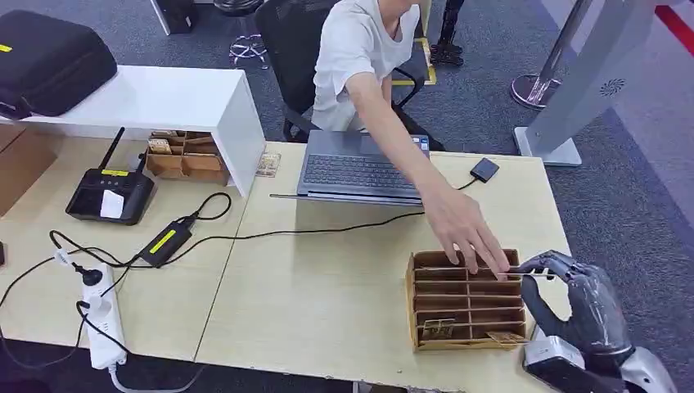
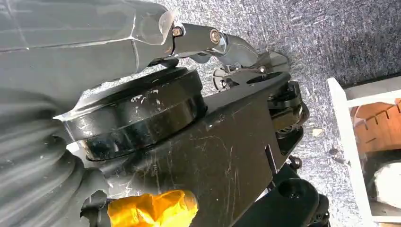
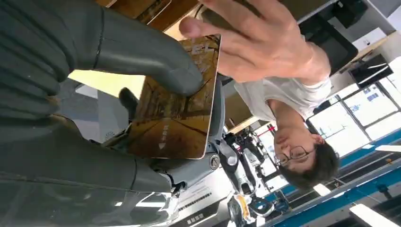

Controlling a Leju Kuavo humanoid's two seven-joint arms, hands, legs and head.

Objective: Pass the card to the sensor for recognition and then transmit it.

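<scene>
Nearest us, at the desk's point(image 1: 327, 311) near right corner, our right hand point(image 1: 577, 299) pinches the card point(image 3: 177, 101) between thumb and fingers, held upright above the right edge of the cardboard sorter box point(image 1: 466, 301). The card's free end points leftward toward the person's hand point(image 1: 466, 229), whose fingertips already touch it. We cannot tell how our left hand's fingers lie.

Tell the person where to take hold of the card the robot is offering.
Pinch the free edge of the card, coming from the side away from the right hand. The thumb presses one face and fingers back the other, leaving that far edge, by the person's hand, exposed.
</scene>
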